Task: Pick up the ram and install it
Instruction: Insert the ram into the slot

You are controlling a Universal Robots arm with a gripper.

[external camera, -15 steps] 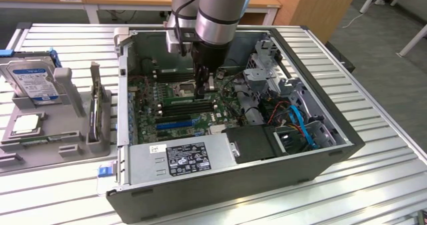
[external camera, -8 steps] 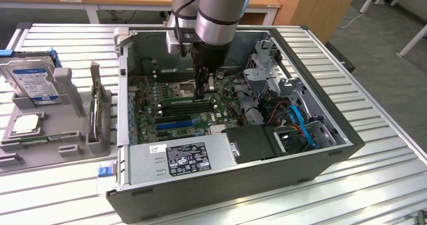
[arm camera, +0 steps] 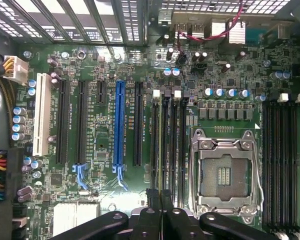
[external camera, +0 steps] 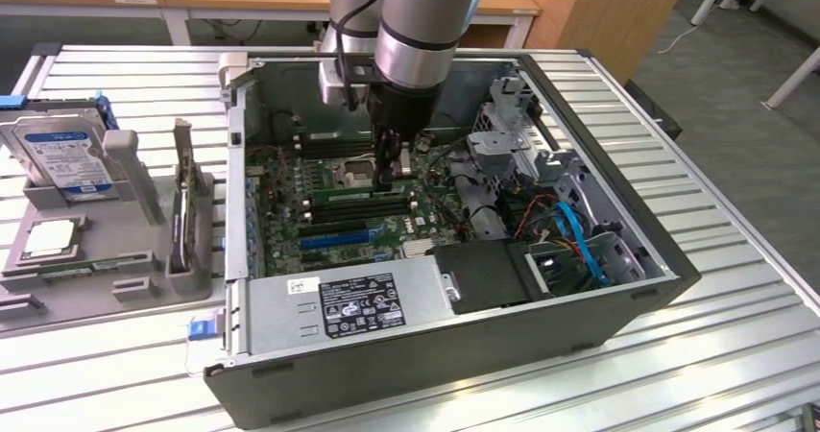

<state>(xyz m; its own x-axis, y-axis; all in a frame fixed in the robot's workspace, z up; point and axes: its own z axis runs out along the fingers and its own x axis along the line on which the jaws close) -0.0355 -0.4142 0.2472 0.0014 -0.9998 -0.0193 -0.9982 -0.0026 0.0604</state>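
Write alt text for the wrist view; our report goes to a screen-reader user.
The shut gripper is directly over the black memory slots of a green motherboard, beside the empty processor socket. A blue expansion slot and a white expansion slot lie across the board from the socket.

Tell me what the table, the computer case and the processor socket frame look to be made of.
Table: likely aluminium, bare silver ribbed slats with a dull sheen.
Computer case: probably sheet metal, painted matte dark grey, thin folded edges.
Socket frame: bright bare metal, perhaps steel, mirror-like glints.
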